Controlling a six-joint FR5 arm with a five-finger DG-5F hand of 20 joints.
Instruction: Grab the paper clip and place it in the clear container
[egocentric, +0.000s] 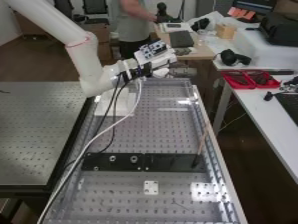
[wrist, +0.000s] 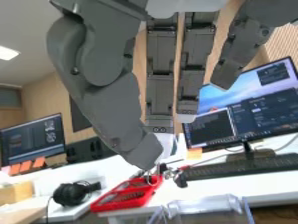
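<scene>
Leaning over from the left, the arm crosses above the far end of a long, grey, perforated metal bench (egocentric: 159, 131). The white, jointed robot arm (egocentric: 84, 56) carries a dark grey, many-jointed hand (wrist: 126, 117). In the wrist view, a clear, thin-walled plastic container (wrist: 201, 206) stands near the hand but apart from it. Smallest is a thin, pale wire paper clip (wrist: 159, 171), hanging at the thumb's tip and outside the container.

The step in hand looks to be bringing the clip over the container and letting it drop. I'd keep the pinch light and steady, since a wire this fine could twist or slip if squeezed harder. The loop ought to be well inside the walls before the thumb eases away, and lowering a little first should stop it bouncing out or catching on the rim. A small shake may be needed if the wire clings to a pad.

As for pose, the arm's elbow is bent low at the left, with the wrist rising from it to the right. The thumb closes towards a fingertip, clamped on the clip, while the other fingers are nearly straight.
</scene>
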